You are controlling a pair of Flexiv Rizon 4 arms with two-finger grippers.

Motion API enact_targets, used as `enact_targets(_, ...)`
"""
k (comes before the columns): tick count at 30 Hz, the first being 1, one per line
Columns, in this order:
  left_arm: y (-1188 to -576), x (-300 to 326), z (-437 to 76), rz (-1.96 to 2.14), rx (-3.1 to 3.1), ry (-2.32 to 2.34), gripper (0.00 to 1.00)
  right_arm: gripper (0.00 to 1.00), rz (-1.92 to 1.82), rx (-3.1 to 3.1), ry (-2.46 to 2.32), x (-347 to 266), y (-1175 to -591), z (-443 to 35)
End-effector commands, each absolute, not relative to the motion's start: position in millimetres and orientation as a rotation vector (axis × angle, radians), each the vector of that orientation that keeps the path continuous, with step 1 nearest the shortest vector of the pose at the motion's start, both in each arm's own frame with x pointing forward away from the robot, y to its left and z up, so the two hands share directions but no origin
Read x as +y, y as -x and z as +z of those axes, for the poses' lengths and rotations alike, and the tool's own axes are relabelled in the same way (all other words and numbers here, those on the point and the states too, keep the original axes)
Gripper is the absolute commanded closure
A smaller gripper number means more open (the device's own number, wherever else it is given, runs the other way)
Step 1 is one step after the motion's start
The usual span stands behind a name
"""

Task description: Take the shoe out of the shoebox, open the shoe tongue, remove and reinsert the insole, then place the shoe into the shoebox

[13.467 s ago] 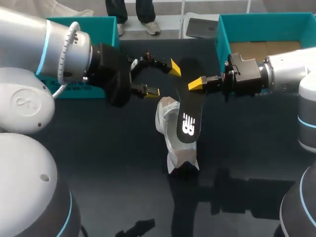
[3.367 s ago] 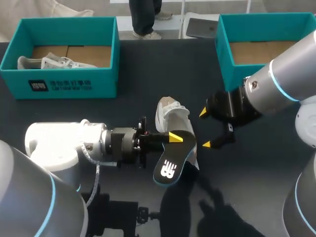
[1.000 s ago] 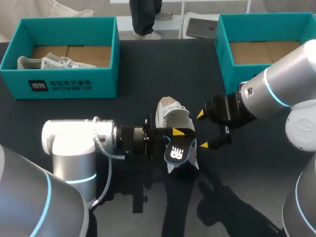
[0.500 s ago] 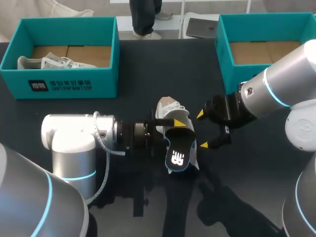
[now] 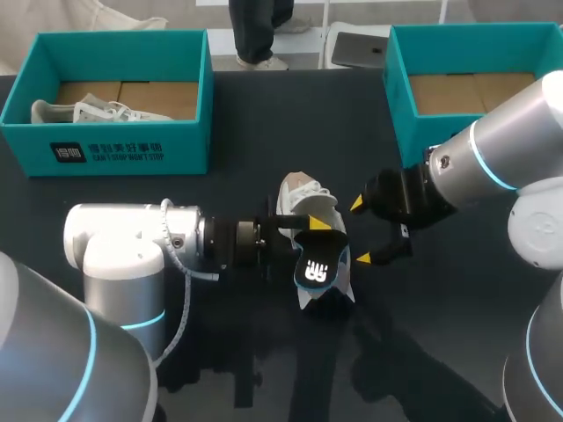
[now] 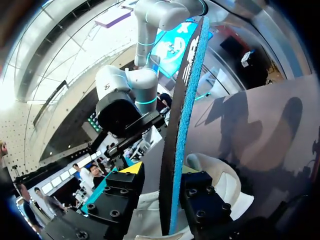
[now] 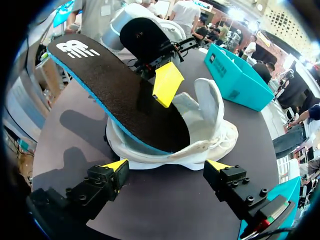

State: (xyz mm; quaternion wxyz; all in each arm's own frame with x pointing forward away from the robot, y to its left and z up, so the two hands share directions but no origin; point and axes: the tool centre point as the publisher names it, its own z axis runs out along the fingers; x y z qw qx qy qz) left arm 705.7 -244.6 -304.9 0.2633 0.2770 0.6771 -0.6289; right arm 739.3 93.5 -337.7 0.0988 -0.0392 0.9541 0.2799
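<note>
**Ann:** The white shoe (image 5: pixel 299 200) sits near the middle of the dark tabletop (image 5: pixel 264 132), outside both boxes.

**Ben:** And the left arm comes in from nine o'clock. The left fingers (image 5: pixel 314 223) are still closing on the black insole (image 5: pixel 318 264), with one yellow tip just clear of its top face.

**Ann:** From the left wrist the insole shows edge-on, blue rim forward, between the two fingers.

**Ben:** It's tilted, too. One end dips into the shoe's opening, and the end with the white logo is lifted clear, pointing toward six o'clock.

**Ann:** Over at the shoe's three o'clock, the right fingers (image 5: pixel 358 204) are spread wide, grasping nothing.

**Ben:** The right wrist camera agrees: both yellow tips are apart, and the shoe is just ahead of them on the tabletop, close but not touched.

**Ann:** The boxes, then. The teal left shoebox (image 5: pixel 123 149) is at ten o'clock, with a second shoe (image 5: pixel 88 112) lying inside.

**Ben:** The teal right shoebox (image 5: pixel 400 79) is at two o'clock, behind the right arm, its brown cardboard floor showing.
</note>
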Motion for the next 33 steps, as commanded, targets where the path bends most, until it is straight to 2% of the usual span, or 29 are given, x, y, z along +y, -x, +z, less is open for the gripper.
enact_targets(1, -692, -239, -297, -1.684, 1.866, -0.735, 0.63, 0.00, 0.825, 2.822, 0.114, 94, -738, -338)
enact_targets(3, -688, -238, -298, -1.644, 1.889, -0.756, 0.72, 0.00, 0.825, 2.822, 0.114, 94, -738, -338)
enact_targets(6, -686, -238, -304, -1.641, 1.903, -0.756, 1.00, 0.00, 0.825, 2.822, 0.114, 94, -738, -338)
enact_targets(16, -700, -242, -332, -1.621, 1.907, -0.788, 1.00, 0.00, 0.825, 2.822, 0.114, 94, -738, -338)
enact_targets(33, -731, -234, -340, -1.573, 1.875, -0.744, 1.00, 0.00, 0.825, 2.822, 0.114, 94, -738, -338)
